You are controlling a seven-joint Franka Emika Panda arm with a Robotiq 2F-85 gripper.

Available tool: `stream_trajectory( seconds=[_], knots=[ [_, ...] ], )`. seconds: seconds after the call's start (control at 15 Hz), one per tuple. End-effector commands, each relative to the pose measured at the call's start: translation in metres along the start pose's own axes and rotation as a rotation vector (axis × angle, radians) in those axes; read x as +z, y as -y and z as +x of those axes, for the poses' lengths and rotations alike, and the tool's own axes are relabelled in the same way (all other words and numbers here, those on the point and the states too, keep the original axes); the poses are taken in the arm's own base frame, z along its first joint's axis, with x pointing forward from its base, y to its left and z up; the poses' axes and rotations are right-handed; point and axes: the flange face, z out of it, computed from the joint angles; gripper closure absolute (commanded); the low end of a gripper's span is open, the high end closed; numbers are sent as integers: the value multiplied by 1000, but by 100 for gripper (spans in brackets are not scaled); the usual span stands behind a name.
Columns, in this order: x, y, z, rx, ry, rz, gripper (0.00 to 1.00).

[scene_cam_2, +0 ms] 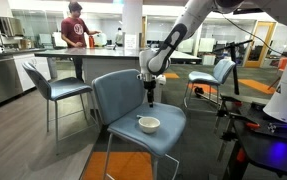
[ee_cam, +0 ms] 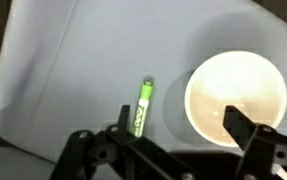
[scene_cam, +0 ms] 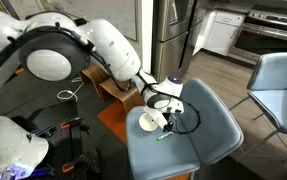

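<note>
1. The green marker [ee_cam: 141, 108] lies on the chair seat [ee_cam: 53, 60], just beside the white bowl [ee_cam: 236, 100] but not touching it. Bare seat runs from its far side to the seat's edge.
2. The jaws hang above both, spread wide and holding nothing.
3. The seat is smooth grey-blue. In an exterior view a person [scene_cam_2: 75, 25] stands behind at a counter [scene_cam_2: 8, 62].
4. The marker is slim and bright green with a pale label. The bowl is round and empty.
</note>
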Motion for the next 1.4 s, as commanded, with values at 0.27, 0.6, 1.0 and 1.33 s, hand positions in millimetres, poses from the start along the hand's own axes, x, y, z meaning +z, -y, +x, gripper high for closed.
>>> stream_trajectory(
  seconds=[0.27,0.6,1.0,1.33],
  knots=[
    [47,-25,45,21,-26,26,0],
    [69,-35,60,28,-20,27,0],
    [87,-39,74,32,-12,33,3],
    [107,-40,77,37,14,40,30]
  ],
)
